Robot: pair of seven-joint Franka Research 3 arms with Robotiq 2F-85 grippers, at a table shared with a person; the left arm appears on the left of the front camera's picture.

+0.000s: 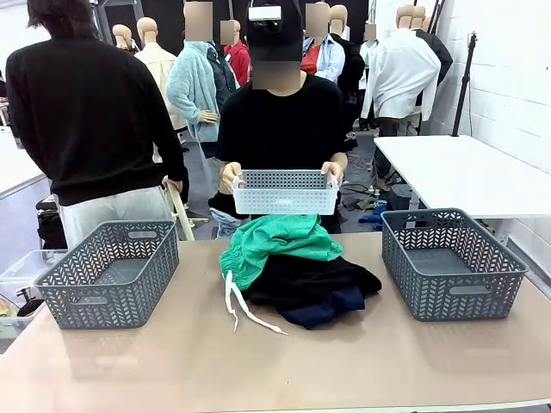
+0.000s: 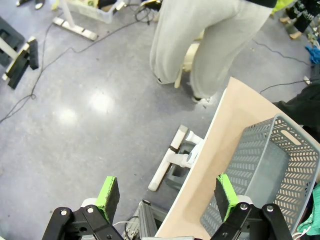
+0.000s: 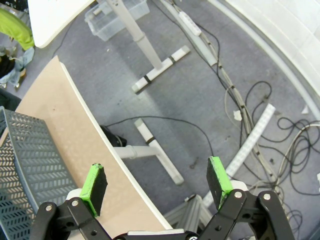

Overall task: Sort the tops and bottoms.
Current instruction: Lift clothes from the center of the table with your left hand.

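- Front view: bright, even light from overhead, sharp across the frame.
- The bench (image 1: 362, 361) shows only soft, faint shadows under the left grey basket (image 1: 108, 275) and the right grey basket (image 1: 452, 262), with a dull sheen mirroring them.
- The black garment (image 1: 297, 280) reads as a dark mass with little fold detail.
- Left wrist view: a pale glare patch on the grey floor (image 2: 100, 102); the bench edge bows from wide-angle distortion.
- Right wrist view: evenly lit floor, with lines curving toward the corners.
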